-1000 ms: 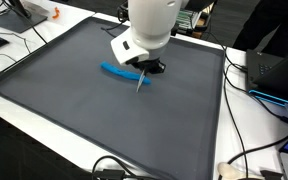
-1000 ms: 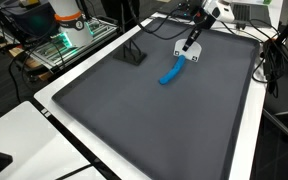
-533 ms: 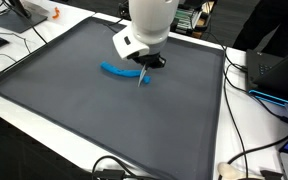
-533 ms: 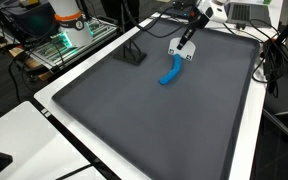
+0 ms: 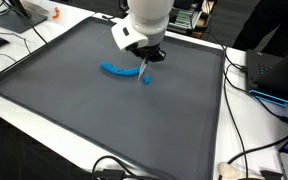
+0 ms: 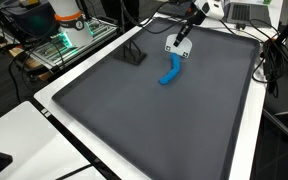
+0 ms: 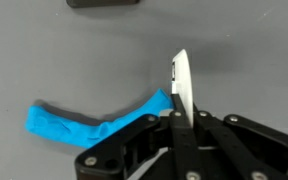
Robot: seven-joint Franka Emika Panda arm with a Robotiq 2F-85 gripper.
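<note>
Lift is the change on my screens. The pincer (image 5: 148, 60) has come up off the grey mat (image 5: 74, 115) over the last second and stands clearly higher in both exterior views than it did then. It stays clenched on the white blade (image 7: 181, 80), a thin flat piece that sticks out past the fingertips. In the wrist view the jaws press on it from both sides with no gap that I can see.

A second ago the blade's free end was down at the mat, right by one end of the blue strip (image 7: 79, 122). Now that end hangs in the air, apart from the strip.

The strip itself has not shifted. It lies curved and flat on the mat in the same place, now below the pincer and a little to one side. In an exterior view a small blue fleck (image 5: 146, 80) shows near the blade's tip, and I cannot tell whether it sits on the mat or on the blade. A black block (image 6: 134, 55) stands on the mat well apart from all this, unmoved.

I judge that the grip is sound, since the blade rose with the pincer and did not slip. The strip was not dragged along, so the blade is free of it and is carried alone above the mat.
</note>
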